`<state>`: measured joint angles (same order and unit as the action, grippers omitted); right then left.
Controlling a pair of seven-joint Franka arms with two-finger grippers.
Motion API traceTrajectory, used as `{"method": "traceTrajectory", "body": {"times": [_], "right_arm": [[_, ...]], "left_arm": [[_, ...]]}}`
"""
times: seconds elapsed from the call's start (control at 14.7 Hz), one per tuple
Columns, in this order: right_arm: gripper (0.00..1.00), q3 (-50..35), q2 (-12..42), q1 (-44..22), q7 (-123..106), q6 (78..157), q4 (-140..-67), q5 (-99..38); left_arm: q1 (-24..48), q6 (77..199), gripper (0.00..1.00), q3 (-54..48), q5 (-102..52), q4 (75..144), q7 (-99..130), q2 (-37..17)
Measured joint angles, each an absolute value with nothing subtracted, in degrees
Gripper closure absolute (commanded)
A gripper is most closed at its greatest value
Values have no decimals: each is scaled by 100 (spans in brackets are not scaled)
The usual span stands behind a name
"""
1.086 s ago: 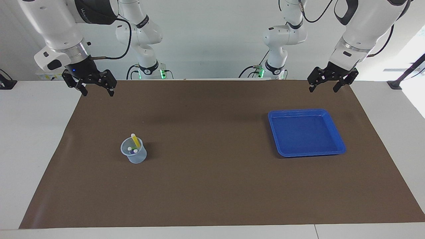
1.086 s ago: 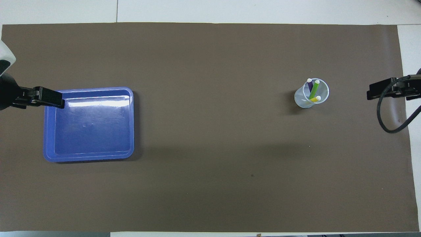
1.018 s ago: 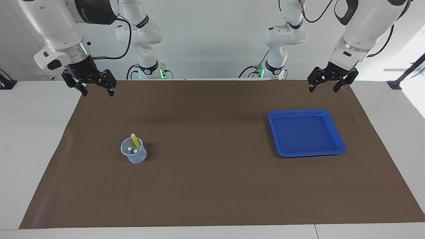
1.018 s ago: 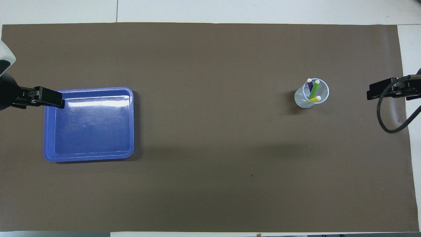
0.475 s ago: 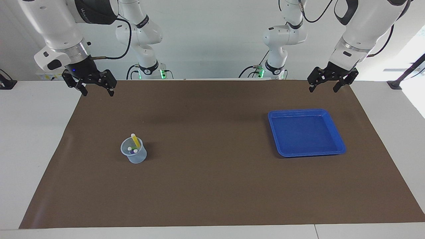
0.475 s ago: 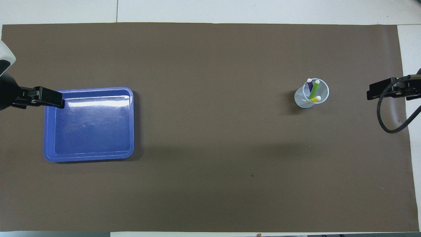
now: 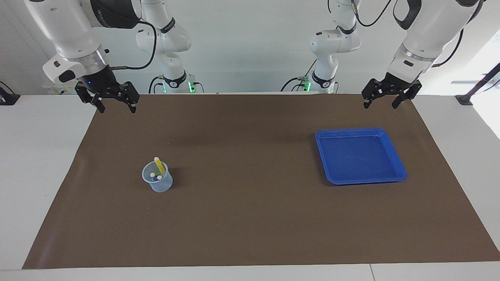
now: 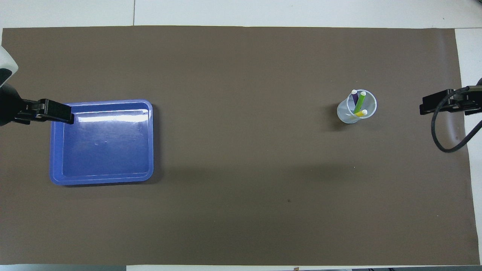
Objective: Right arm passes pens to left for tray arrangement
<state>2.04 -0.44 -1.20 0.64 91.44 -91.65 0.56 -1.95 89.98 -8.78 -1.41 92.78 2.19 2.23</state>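
Three pens stand tips-up in a small translucent cup [image 7: 158, 183]: a yellow pen [image 7: 159, 166], a green pen [image 8: 360, 101] and a purple pen [image 8: 354, 98]. The cup [image 8: 348, 114] sits on the mat toward the right arm's end. The blue tray [image 7: 359, 156] lies empty toward the left arm's end, also seen from above as the tray [image 8: 101, 143]. My right gripper [image 7: 117, 110] hangs open and holds nothing, over the mat's edge by the robots, well apart from the cup. My left gripper [image 7: 380, 105] hangs open with nothing in it high over the tray's corner.
A brown mat [image 7: 250, 218] covers most of the white table [image 7: 35, 156]. From above, the left gripper [image 8: 49, 111] overlaps the tray's corner and the right gripper [image 8: 437, 105] shows with its black cable at the mat's end.
The right gripper has edged very slightly toward the table's middle. The left arm, the cup, the pens and the tray have not moved.
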Motion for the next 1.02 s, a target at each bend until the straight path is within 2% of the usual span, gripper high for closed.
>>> {"method": "traceTrajectory", "body": {"times": [0.48,0.61,1.02], "right_arm": [[1,-13,39,-122,30,9987,-9605,-212],[1,-22,268,-120,-284,10334,-9732,-303],[13,-5,1074,-108,-1336,11158,-9772,-326]], "left_arm": [[-201,8998,0,-876,-141,9311,219,223],[-202,8998,0,-876,-141,9314,219,223],[-197,9002,0,-884,-142,9315,219,223]]}}
